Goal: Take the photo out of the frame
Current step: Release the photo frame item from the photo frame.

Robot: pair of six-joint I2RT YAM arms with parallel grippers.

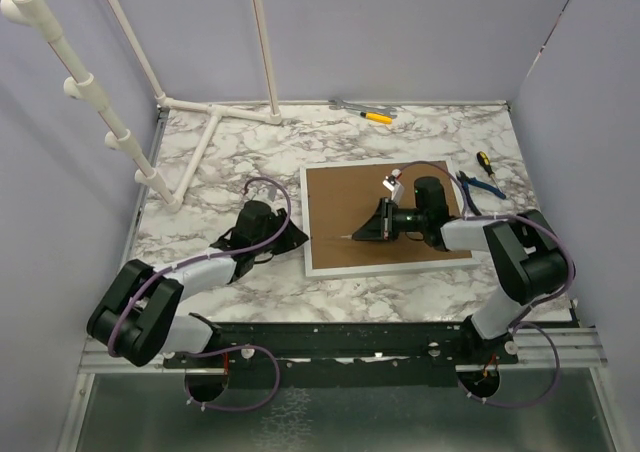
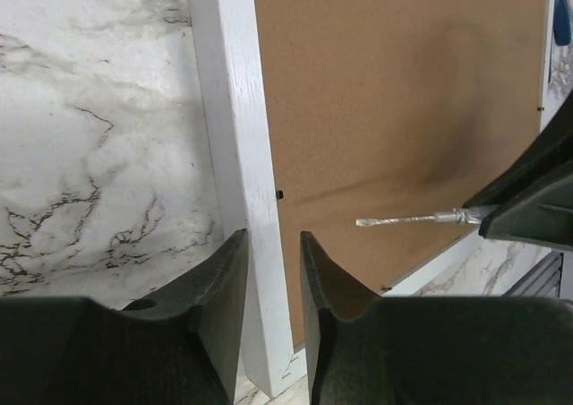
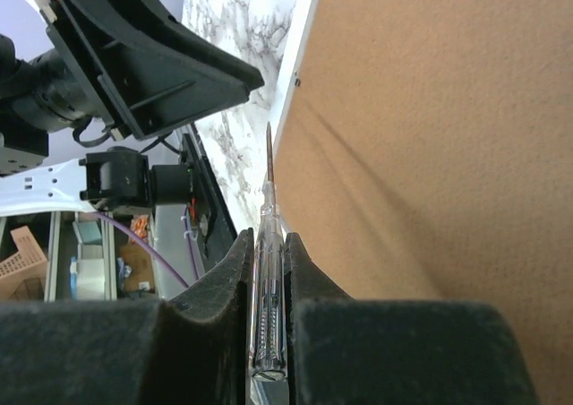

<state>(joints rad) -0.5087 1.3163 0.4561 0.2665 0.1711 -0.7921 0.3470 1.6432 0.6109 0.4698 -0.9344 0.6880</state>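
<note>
Marble tabletop [image 1: 230,172] carries the frame [image 1: 340,192], lying brown back up. Your left fingers [image 2: 224,288] stand partly apart astride its white left rail, gripping nothing. Your right fingers [image 3: 235,271] are clamped on a clear-handled screwdriver [image 3: 269,212], its tip pointing across the backing toward that rail.
</note>
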